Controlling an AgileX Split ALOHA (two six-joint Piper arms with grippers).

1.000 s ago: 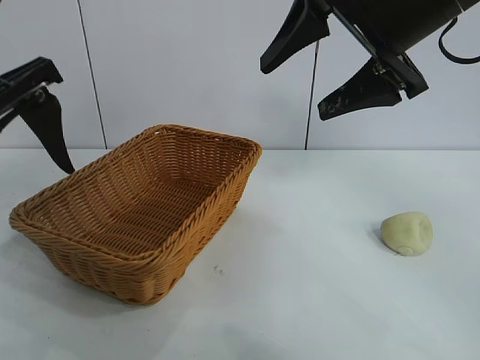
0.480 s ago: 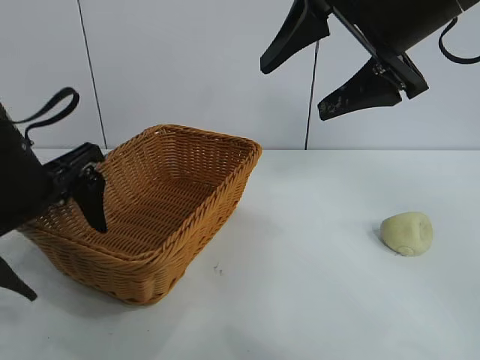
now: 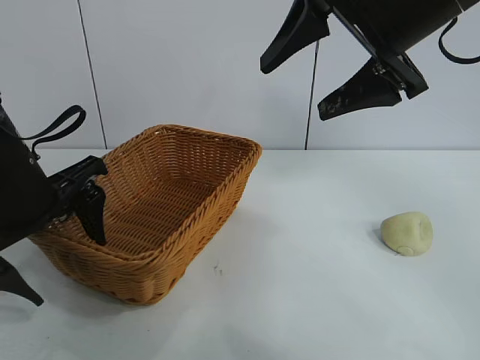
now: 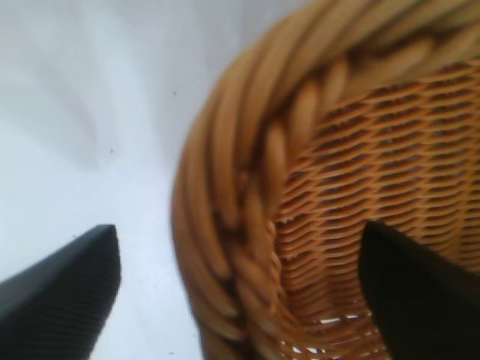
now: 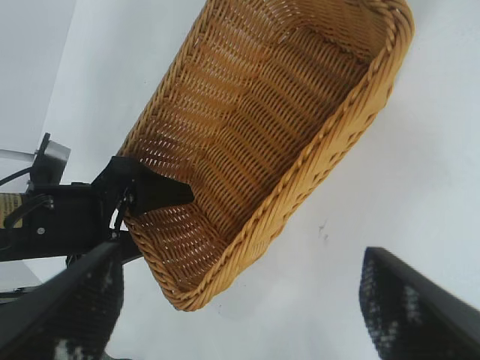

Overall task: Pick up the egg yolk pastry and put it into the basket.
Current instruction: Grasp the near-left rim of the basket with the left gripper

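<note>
The egg yolk pastry (image 3: 407,233), a pale cream-yellow bun, lies on the white table at the right, far from both grippers. The orange-brown wicker basket (image 3: 217,196) stands at the left; it also shows in the right wrist view (image 5: 352,120). My left gripper (image 3: 56,251) is open and low at the basket's near-left corner. One finger (image 3: 94,214) is inside the basket and the other (image 3: 19,289) outside, so the braided rim (image 4: 247,150) sits between them, ungripped. My right gripper (image 3: 293,91) is open and empty, high above the table between basket and pastry.
The white table (image 3: 315,300) runs from the basket to the pastry. A pale wall with vertical seams (image 3: 311,112) stands behind. In the right wrist view the left gripper (image 5: 150,191) shows at the basket's corner.
My left arm has come down from the upper left to the basket's near-left corner and now straddles its rim. The right arm, basket and pastry have not moved.
</note>
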